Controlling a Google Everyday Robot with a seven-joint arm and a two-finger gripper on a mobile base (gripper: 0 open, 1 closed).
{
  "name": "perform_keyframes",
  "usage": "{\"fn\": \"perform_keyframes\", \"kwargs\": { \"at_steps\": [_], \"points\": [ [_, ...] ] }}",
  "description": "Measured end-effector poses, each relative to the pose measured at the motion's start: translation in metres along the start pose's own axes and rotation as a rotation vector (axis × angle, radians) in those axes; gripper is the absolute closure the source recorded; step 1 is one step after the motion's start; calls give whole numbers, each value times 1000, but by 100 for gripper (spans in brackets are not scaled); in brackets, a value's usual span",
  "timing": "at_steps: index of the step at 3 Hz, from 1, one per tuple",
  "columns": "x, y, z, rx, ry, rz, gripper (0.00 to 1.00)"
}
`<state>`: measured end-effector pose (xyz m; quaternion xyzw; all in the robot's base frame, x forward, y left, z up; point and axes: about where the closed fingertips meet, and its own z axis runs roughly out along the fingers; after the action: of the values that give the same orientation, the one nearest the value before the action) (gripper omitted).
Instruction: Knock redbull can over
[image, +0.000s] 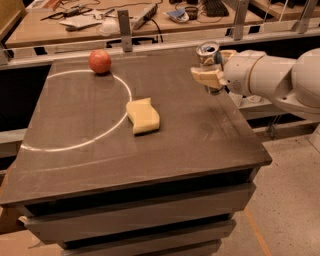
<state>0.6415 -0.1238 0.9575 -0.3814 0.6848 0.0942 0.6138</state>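
Note:
The redbull can (207, 50) is held about upright in the air over the table's far right edge, its shiny open top showing. My gripper (209, 65) comes in from the right and has the can between its beige fingers. One finger (206, 77) crosses the can's front and the other (227, 53) is behind it. The fingers look closed on the can's body. The can's middle is hidden by the front finger.
A yellow sponge (143, 115) lies mid-table. A red apple (100, 61) sits at the far left on a white chalk circle (75, 145). The dark table's (150, 160) right edge is close beside the can. A cluttered workbench (140, 15) stands behind.

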Motion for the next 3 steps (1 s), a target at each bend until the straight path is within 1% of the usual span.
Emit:
{"fn": "perform_keyframes", "kwargs": {
  "at_steps": [1,2,3],
  "points": [
    [-39,5,-15,56,20,-303,100],
    [-52,11,-17,61,22,-422,100],
    [-52,11,-17,60,20,-409,100]
  ]
}}
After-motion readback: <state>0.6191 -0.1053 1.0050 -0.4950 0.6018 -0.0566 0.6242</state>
